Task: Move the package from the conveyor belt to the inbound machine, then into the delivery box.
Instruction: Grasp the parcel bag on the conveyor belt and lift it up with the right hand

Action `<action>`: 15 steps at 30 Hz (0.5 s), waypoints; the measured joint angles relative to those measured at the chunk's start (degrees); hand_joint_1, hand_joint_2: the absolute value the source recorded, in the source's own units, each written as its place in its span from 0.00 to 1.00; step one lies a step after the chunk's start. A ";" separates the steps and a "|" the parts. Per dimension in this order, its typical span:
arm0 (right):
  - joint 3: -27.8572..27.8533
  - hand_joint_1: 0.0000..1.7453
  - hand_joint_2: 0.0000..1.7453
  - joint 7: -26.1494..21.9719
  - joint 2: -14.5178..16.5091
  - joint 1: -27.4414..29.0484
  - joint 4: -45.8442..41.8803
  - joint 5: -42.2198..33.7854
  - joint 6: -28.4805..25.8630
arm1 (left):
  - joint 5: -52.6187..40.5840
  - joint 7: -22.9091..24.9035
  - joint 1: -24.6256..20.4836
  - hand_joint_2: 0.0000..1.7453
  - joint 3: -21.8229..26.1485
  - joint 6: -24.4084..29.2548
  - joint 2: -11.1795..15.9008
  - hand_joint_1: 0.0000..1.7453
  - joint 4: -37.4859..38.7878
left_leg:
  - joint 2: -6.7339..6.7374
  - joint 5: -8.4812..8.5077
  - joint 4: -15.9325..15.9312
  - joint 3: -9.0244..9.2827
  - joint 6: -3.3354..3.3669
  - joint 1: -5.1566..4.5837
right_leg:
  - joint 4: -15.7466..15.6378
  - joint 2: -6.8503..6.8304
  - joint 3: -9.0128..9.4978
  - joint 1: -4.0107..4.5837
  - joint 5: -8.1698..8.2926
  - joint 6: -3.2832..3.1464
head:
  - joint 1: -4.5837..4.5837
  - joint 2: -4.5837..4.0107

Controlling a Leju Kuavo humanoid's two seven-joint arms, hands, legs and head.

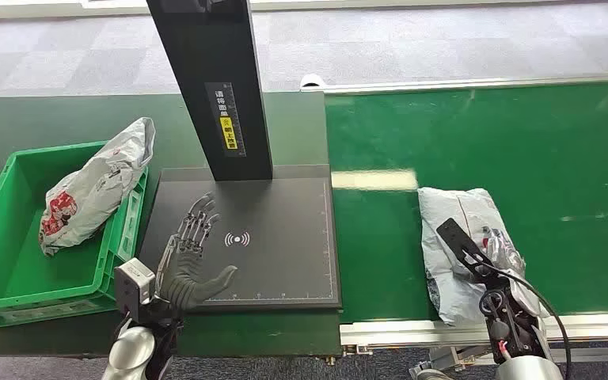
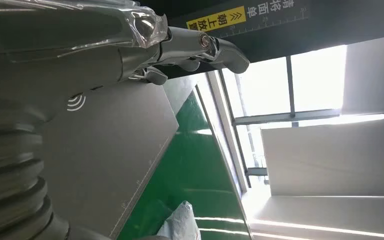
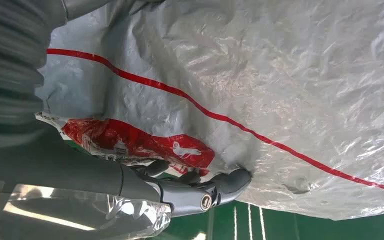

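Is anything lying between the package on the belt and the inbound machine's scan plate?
No. The left hand hovers open over the left half of the scan plate. The green belt between the package and the plate's near edge looks bare. The right hand is already on the package.

We see our left robot hand [image 1: 192,257] with a dark palm and thin metallic fingers, behind a silver wrist box. Our right robot hand [image 1: 487,265] is black, trailing a black cable; grey ribbed cover, clear plastic wrap.
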 joint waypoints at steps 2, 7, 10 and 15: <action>-0.10 0.99 1.00 -1.30 0.09 -0.01 -0.01 -0.87 0.46 | -0.02 0.04 0.01 1.00 0.02 0.00 0.00 0.00 -0.02 | 0.00 0.00 0.00 0.00 0.00 0.00 | 0.00 0.00 0.00 0.00 0.00 0.00 | 0.00 0.00; -0.27 1.00 1.00 -7.18 0.85 -0.08 -0.91 -4.89 2.18 | -0.09 0.14 0.19 1.00 0.22 0.00 0.00 0.00 -0.40 | 0.00 0.00 0.00 0.00 0.00 0.00 | 0.00 0.01 0.00 0.00 0.00 0.00 | -0.01 0.00; -0.15 1.00 1.00 -8.90 1.29 -0.12 -2.36 -6.50 2.38 | -0.09 0.18 0.59 1.00 0.56 -0.01 0.01 0.00 -0.67 | 0.00 0.00 0.00 0.01 0.00 0.00 | 0.00 0.01 -0.01 0.01 0.00 0.00 | -0.01 0.00; 1.34 1.00 1.00 -11.46 1.68 -0.11 -4.97 -7.83 2.91 | -0.09 0.21 0.79 1.00 1.05 -0.03 0.05 0.00 -0.92 | 0.00 0.00 0.00 0.01 0.00 0.01 | 0.01 0.01 -0.01 0.01 0.00 0.00 | -0.01 0.00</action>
